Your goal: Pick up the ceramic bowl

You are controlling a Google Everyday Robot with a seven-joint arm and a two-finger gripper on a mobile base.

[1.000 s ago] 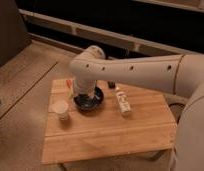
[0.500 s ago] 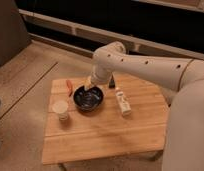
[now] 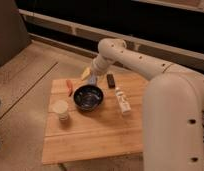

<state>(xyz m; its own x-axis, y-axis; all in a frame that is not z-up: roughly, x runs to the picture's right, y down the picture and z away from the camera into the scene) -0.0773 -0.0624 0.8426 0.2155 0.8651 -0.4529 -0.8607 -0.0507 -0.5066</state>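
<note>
The ceramic bowl (image 3: 88,97), round, dark and glossy with a pale speckled sheen inside, sits upright on the wooden table (image 3: 95,135), left of its middle. My gripper (image 3: 91,78) hangs from the white arm just behind the bowl's far rim, above the table's back edge. It holds a yellow object. The bowl is fully in view.
A small white cup (image 3: 60,109) stands left of the bowl. A white bottle (image 3: 123,101) lies to its right. A black object (image 3: 111,80) and an orange object (image 3: 70,86) lie along the back. My white body (image 3: 175,125) fills the right side.
The arm has risen and drawn back from over the bowl toward the table's far edge. The bowl, partly covered before, now shows whole and has not moved.
</note>
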